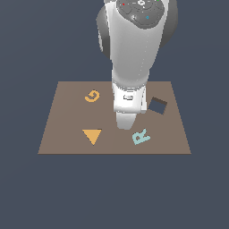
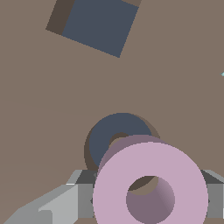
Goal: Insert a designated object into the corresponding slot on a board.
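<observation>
Pale lilac-pink flat ring point(image 2: 151, 186) sits pinched between the grey gripper point(image 2: 144, 192) fingers, hanging just above the dark navy ring-shaped recess point(image 2: 114, 131) on the flat brown board point(image 1: 67, 134), near the dark square recess point(image 1: 157, 105).

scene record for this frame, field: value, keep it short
board: brown panel, flat
ring: lilac ring held at the gripper, above the board
slot: dark ring-shaped recess, partly covered by the ring in the wrist view; ring not yet seated
square recess: dark square cut-out, unfilled
other shapes: orange spiral, orange triangle, teal letter R
arm: white arm hides the ring and slot in the exterior view
</observation>
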